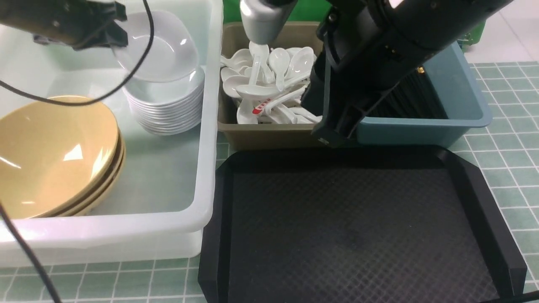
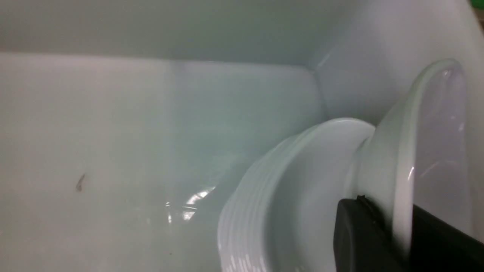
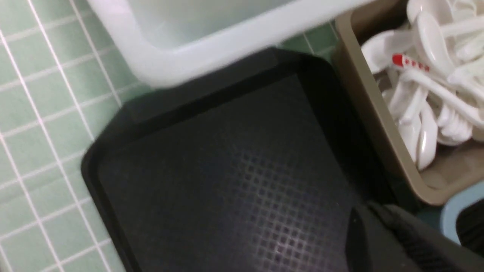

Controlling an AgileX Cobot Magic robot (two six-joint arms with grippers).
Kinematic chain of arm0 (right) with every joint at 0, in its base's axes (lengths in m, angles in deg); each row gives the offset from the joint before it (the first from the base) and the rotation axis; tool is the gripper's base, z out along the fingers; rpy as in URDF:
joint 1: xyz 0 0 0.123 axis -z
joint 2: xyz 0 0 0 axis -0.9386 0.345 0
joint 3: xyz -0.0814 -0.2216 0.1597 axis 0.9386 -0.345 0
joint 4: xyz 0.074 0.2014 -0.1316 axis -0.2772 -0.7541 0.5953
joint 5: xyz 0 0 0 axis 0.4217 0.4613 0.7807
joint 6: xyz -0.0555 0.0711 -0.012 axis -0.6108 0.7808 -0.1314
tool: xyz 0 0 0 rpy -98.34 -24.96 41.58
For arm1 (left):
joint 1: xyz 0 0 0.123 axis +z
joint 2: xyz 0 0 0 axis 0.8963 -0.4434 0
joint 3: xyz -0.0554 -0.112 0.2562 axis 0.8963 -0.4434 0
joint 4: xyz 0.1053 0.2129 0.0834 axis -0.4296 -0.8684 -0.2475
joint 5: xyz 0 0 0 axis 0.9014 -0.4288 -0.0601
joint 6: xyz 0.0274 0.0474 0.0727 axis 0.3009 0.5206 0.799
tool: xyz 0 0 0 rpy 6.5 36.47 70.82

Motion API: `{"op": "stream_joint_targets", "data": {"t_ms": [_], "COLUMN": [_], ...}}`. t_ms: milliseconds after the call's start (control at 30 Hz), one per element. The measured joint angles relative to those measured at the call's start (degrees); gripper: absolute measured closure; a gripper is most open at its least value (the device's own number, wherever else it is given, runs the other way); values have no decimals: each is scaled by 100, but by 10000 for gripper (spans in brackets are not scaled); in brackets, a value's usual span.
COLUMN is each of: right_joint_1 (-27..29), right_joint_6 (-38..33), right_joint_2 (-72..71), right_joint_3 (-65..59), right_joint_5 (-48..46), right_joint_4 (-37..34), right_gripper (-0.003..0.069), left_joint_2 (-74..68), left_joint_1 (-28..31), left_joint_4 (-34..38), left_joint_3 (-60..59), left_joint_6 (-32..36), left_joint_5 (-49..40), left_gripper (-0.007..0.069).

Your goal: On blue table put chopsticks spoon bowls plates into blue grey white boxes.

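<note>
— Left gripper [image 1: 114, 33]: status?
— Clamped on the rim of a white bowl [image 1: 162, 46], held tilted inside the white box [image 1: 207, 160].
— Why there?
— Just below the gripper sits a stack of matching white bowls [image 1: 168, 109]. Judged: lining up to nest. The rim grip leaves the underside free to seat.
— Bowl's condition?
— Glossy, shallow, rounded-square, apparently clean. Contact with the stack: cannot tell.

I'm seeing the translucent white plastic box [image 1: 206, 168] looking smooth and faintly frosted. The shallow white bowl [image 1: 164, 46] and the round tan bowls [image 1: 54, 155] are throwing bright highlights. They are hard and glossy, though I'm not telling ceramic from plastic. The white soup spoons [image 1: 269, 80] are shining likewise. The grey-brown plastic box [image 1: 269, 136] and the blue plastic box [image 1: 421, 128] are reading matt, and the black plastic tray [image 1: 345, 227] is showing a rough, diamond-embossed floor.
</note>
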Motion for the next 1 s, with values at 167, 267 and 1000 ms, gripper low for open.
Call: {"op": "stream_joint_targets", "data": {"t_ms": [167,267,1000], "right_joint_1": [0,0,49], "right_joint_6": [10,7,1040], "right_joint_2": [0,0,-1279], "right_joint_3": [0,0,-1518], "right_joint_5": [-26,-26,373], "right_joint_4": [94,101,671], "right_gripper": [604,604,594], "left_joint_2": [-263,-276,1919], "left_joint_1": [6,6,-1063], "left_joint_4": [-175,-242,-3089], "left_joint_3": [-25,-19,1336], "left_joint_6": [194,287,-1046], "left_joint_5": [-5,-110,-3006], "left_gripper": [440,315,613]}}
